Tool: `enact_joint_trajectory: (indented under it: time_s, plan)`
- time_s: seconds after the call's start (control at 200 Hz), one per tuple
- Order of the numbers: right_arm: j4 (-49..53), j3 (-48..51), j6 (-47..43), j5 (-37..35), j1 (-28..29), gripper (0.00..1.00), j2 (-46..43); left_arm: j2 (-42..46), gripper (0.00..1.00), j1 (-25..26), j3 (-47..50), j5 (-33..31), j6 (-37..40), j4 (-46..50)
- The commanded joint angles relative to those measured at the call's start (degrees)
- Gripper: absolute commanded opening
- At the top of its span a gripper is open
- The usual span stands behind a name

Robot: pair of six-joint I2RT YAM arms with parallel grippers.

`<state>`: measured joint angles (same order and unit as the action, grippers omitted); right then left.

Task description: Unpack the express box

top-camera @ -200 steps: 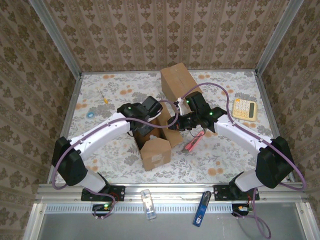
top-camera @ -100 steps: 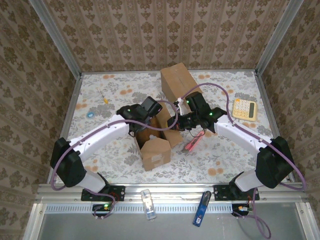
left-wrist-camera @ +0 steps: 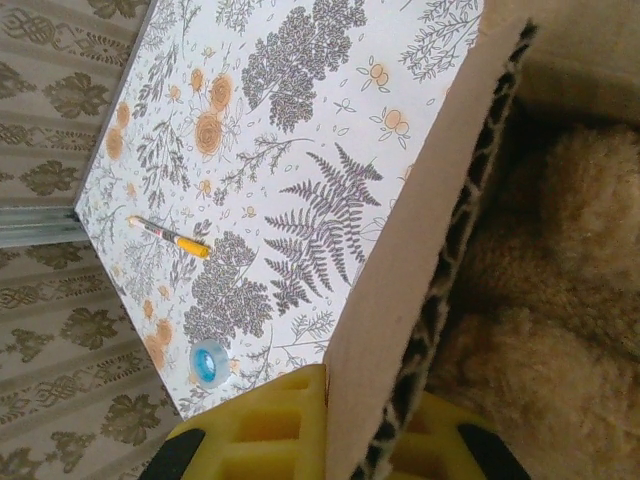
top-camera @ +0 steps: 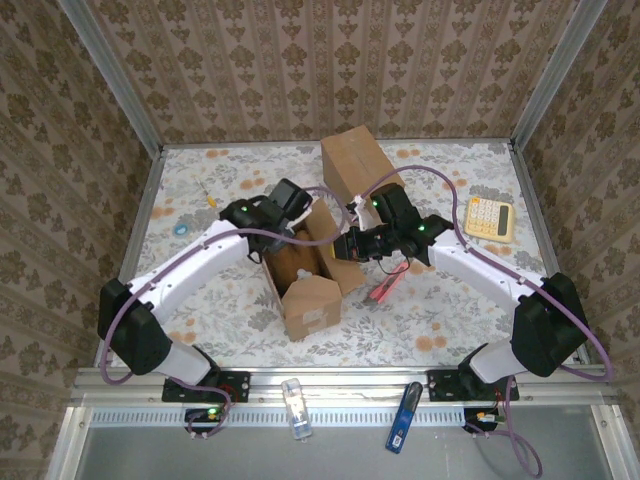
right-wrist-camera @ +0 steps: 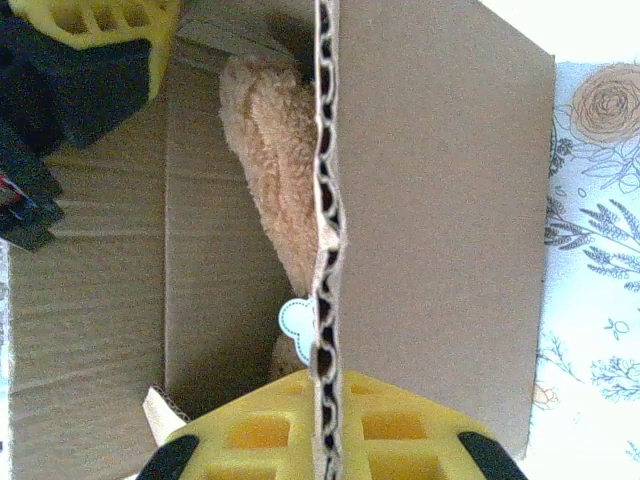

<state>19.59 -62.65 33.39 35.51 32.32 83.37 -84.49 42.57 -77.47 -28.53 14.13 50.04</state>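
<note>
The open express box (top-camera: 310,300) stands mid-table with a tan plush toy (right-wrist-camera: 280,170) inside, a pale blue tag (right-wrist-camera: 297,318) on it. My left gripper (top-camera: 292,216) is at the box's left side, shut on the left flap (left-wrist-camera: 420,250); the cardboard edge runs between its yellow fingers (left-wrist-camera: 262,425). The plush toy (left-wrist-camera: 560,300) lies just right of that flap. My right gripper (top-camera: 346,245) is shut on the right flap (right-wrist-camera: 440,200), whose corrugated edge (right-wrist-camera: 325,250) passes between its yellow fingers (right-wrist-camera: 255,430).
A second, closed cardboard box (top-camera: 355,165) stands behind the open one. A calculator (top-camera: 490,217) lies at the right, a red tool (top-camera: 383,288) beside the right flap. A yellow pen (top-camera: 208,195) and a blue tape roll (top-camera: 181,229) lie at the left.
My left gripper has moved from over the box back and to the left, and has shut on the left flap. The right gripper has kept its hold and barely moved.
</note>
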Motion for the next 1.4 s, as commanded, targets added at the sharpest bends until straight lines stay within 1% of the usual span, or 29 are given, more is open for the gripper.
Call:
enact_joint_trajectory:
  time_s: [0.0, 0.085, 0.145, 0.165, 0.23, 0.3, 0.35, 0.41, 0.43, 0.505, 0.595, 0.66, 0.705, 0.735, 0.79, 0.82, 0.825, 0.83, 0.84, 0.855, 0.86, 0.87, 0.88, 0.89, 0.99, 1.03, 1.12, 1.25, 1.395]
  plan:
    - [5.5, -2.0, -4.3, -4.0, -1.4, 0.00, -0.8, 2.2, 0.00, -3.4, -5.0, 2.5, -3.6, 3.7]
    - [7.0, -3.3, -6.2, -4.5, -1.8, 0.02, -0.7, 3.1, 0.00, -4.7, -6.6, 5.7, -5.4, 5.0]
    - [8.1, -4.5, -7.8, -4.6, -2.0, 0.09, -0.5, 3.4, 0.00, -5.5, -7.7, 7.9, -6.4, 6.1]
    - [8.6, -5.0, -8.4, -4.8, -2.0, 0.12, -0.5, 3.5, 0.00, -5.8, -7.9, 8.5, -6.8, 6.4]
    - [10.3, -6.7, -10.3, -5.5, -2.0, 0.32, -0.6, 3.6, 0.00, -6.6, -8.8, 10.1, -7.7, 7.5]
    - [13.2, -8.6, -12.7, -6.7, -2.0, 0.51, -1.3, 3.5, 0.00, -7.4, -9.9, 11.6, -8.4, 8.8]
    - [14.8, -10.0, -14.6, -7.6, -1.9, 0.61, -2.2, 3.5, 0.00, -7.7, -10.7, 12.7, -8.8, 9.6]
    - [16.5, -11.3, -17.2, -9.0, -1.8, 0.70, -3.2, 3.5, 0.00, -8.0, -11.6, 13.7, -9.1, 10.4]
    - [17.0, -11.7, -18.1, -9.4, -1.8, 0.72, -5.2, 3.4, 0.00, -8.0, -11.9, 14.1, -9.2, 10.6]
    - [18.6, -13.1, -21.4, -11.4, -1.1, 0.78, -8.1, 3.1, 0.00, -8.3, -13.0, 15.2, -9.4, 11.4]
    - [20.9, -15.0, -26.1, -16.7, 1.2, 0.81, -11.7, 2.8, 0.00, -8.5, -13.9, 16.1, -9.4, 12.1]
    - [22.5, -16.6, -30.1, -22.1, 4.7, 0.80, -13.4, 2.6, 0.00, -8.5, -14.2, 16.2, -9.3, 12.4]
    - [23.2, -17.5, -32.7, -25.6, 7.5, 0.78, -14.2, 2.6, 0.00, -8.6, -14.6, 16.4, -9.3, 12.8]
    - [23.5, -18.1, -34.4, -27.4, 9.2, 0.75, -14.6, 2.5, 0.00, -8.6, -14.8, 16.5, -9.4, 13.1]
    - [23.5, -18.9, -37.1, -30.6, 12.3, 0.66, -14.7, 2.4, 0.00, -8.7, -15.3, 16.8, -9.5, 13.6]
    - [23.3, -19.3, -38.4, -32.2, 13.9, 0.54, -14.7, 2.2, 0.00, -8.7, -15.6, 16.8, -9.6, 13.9]
    - [23.3, -19.4, -38.7, -32.5, 14.2, 0.50, -14.6, 2.2, 0.00, -8.7, -15.6, 16.9, -9.6, 14.0]
    - [23.3, -19.4, -38.8, -32.8, 14.4, 0.47, -14.5, 2.2, 0.00, -8.7, -15.8, 16.9, -9.6, 14.0]
    - [23.1, -19.6, -39.4, -33.4, 14.8, 0.37, -14.5, 2.2, 0.00, -8.7, -15.9, 17.0, -9.6, 14.1]
    - [22.9, -19.7, -40.0, -34.2, 15.7, 0.24, -14.3, 2.2, 0.00, -8.8, -16.0, 17.0, -9.6, 14.3]
    - [22.8, -19.8, -40.2, -34.5, 15.9, 0.21, -14.3, 2.2, 0.00, -8.8, -16.0, 17.1, -9.6, 14.3]
    - [22.6, -19.8, -40.6, -35.4, 16.3, 0.12, -14.2, 2.1, 0.00, -8.8, -16.1, 17.2, -9.6, 14.4]
    - [22.3, -19.9, -40.8, -36.2, 16.8, 0.05, -14.1, 2.1, 0.00, -8.8, -16.2, 17.2, -9.6, 14.4]
    - [22.1, -19.9, -41.4, -37.0, 17.3, 0.00, -14.0, 2.1, 0.00, -8.8, -16.3, 17.3, -9.6, 14.5]
    - [19.5, -19.7, -47.9, -42.9, 21.6, 0.00, -12.6, 2.0, 0.00, -8.8, -17.1, 18.4, -9.9, 15.0]
    - [17.4, -19.1, -50.8, -46.0, 23.2, 0.00, -11.8, 1.9, 0.00, -8.8, -17.3, 18.7, -9.8, 15.2]
    - [11.8, -16.5, -58.9, -49.9, 26.4, 0.00, -10.6, 1.9, 0.00, -8.8, -17.4, 19.0, -9.8, 15.3]
    - [2.7, -12.4, -69.4, -53.7, 30.1, 0.00, -8.6, 1.9, 0.00, -8.8, -17.2, 19.3, -9.8, 15.4]
    - [-0.5, -12.5, -74.7, -57.2, 31.5, 0.00, -4.0, 1.8, 0.00, -8.8, -16.8, 19.9, -9.8, 15.0]
